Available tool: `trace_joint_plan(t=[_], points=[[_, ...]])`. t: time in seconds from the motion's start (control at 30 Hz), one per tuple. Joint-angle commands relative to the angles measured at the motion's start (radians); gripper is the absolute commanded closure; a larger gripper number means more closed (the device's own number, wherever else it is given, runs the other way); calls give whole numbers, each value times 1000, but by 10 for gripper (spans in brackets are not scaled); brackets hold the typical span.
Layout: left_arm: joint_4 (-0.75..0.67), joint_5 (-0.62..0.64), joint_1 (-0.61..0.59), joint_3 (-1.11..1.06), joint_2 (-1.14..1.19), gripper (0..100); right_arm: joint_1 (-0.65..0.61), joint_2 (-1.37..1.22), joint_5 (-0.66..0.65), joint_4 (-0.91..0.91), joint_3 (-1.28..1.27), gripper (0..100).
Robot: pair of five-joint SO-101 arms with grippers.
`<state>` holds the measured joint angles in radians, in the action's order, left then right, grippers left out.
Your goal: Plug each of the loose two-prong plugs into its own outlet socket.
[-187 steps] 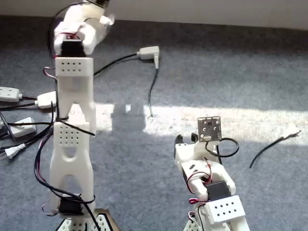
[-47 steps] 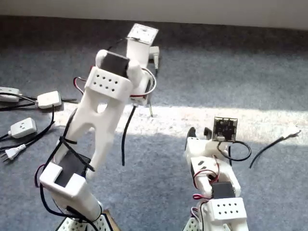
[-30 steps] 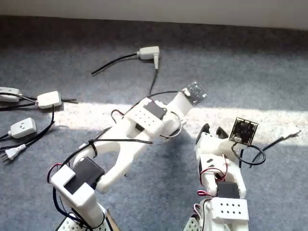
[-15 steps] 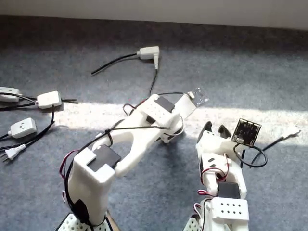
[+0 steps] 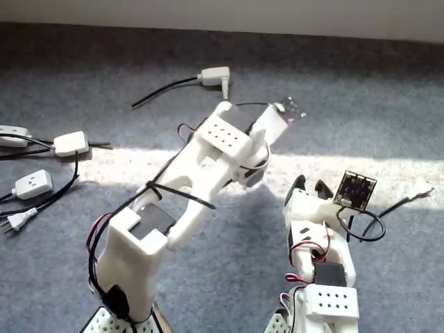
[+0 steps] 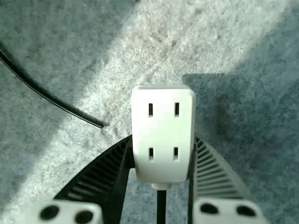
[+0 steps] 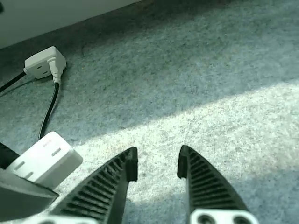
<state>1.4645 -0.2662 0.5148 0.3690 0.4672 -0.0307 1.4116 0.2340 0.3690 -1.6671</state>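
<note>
Right gripper (image 7: 156,165): lower right of the high view, jaws parted with nothing between them and carpet showing through the gap.
Right arm (image 5: 319,263): folded short, wrist tipped down over the sunlit strip, just beside the other arm's tip.
Left gripper (image 6: 162,151): here's the action, it's clamped on the outlet socket (image 6: 162,123), one finger on each flat side.
Outlet socket: held above the carpet near the centre of the high view, slotted face clear, its cord running back between the fingers.
Handling: looks like a light, rigid plastic block, smooth-sided, so it could twist in the grip. The side hold near the cord end seems right and keeps the slots free. The trailing cord will likely tug.
Left arm (image 5: 187,187): stretched on a long diagonal from lower left toward upper centre.
Loose plug (image 5: 420,187): right edge, lying on the carpet, black cord (image 5: 381,220) curling away from it. Small and light, best taken by its body, not the cord.
White fitting (image 5: 214,75): upper centre, far off, cord attached. Whether anything is mated there, I can't tell.
Spare socket (image 5: 69,143): left edge, well apart from both arms.
</note>
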Motion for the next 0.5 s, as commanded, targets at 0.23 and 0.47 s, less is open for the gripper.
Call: trace_joint_plan(t=[0.23, 0.47], points=[[83, -12, -13, 76, -5, 870, 7, 5, 12, -22, -30, 846], [40, -17, 13, 70, 145, 869, 7, 5, 12, -22, -30, 846]])
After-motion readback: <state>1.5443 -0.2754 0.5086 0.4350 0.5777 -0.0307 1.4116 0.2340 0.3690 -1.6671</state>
